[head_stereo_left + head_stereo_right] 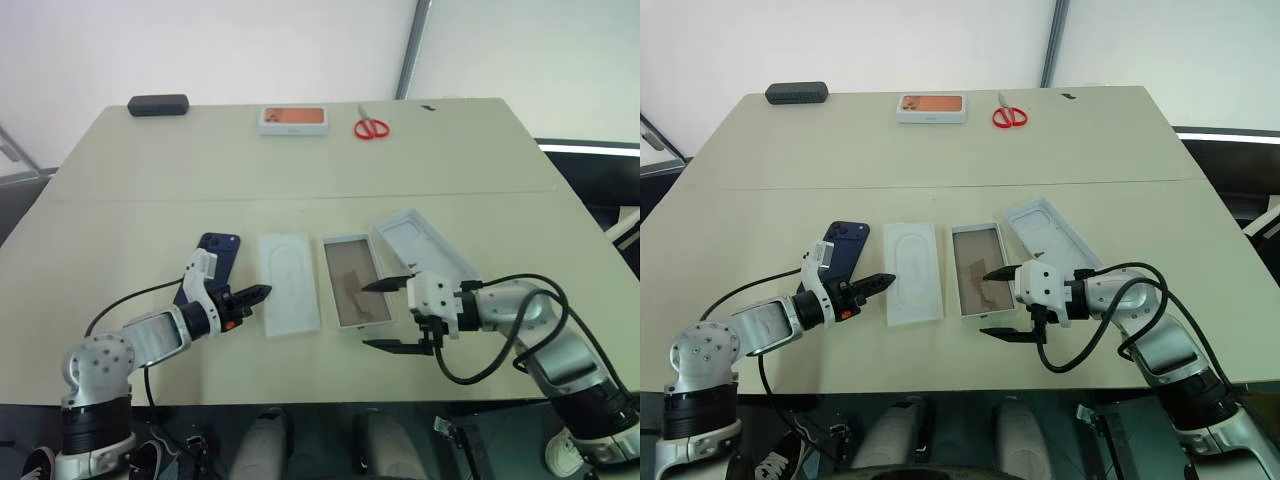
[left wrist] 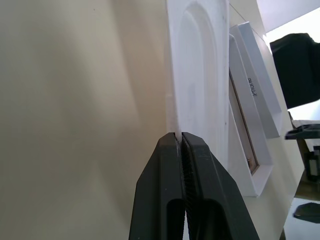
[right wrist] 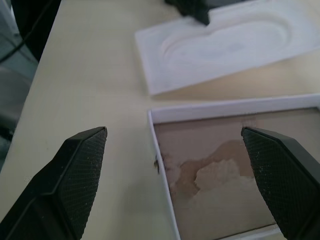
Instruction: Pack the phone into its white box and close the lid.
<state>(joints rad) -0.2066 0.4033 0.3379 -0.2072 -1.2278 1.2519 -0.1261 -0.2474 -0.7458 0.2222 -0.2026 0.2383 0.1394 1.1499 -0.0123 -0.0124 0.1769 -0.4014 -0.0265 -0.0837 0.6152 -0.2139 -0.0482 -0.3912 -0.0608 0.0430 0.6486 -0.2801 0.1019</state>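
Stretching across the whole frame, the table (image 1: 300,170) carries the packing parts in a row at centre. The lid (image 1: 425,245) lies inside-up at centre right, angled, and the flat insert (image 1: 288,283) sits centre left, with the white box (image 1: 355,283) between them, empty, its tan floor showing. The phone (image 1: 210,262) lies left of the insert, partly behind the left arm. The right gripper (image 1: 385,315) hovers at the box's near end with its fingers spread wide. The left gripper (image 1: 255,294) is pressed together on the insert, its tips at the insert's left edge, past the phone. The likely trouble: those closed tips shove the insert into the box, or the right fingers nudge the box askew, so the phone no longer drops in cleanly.
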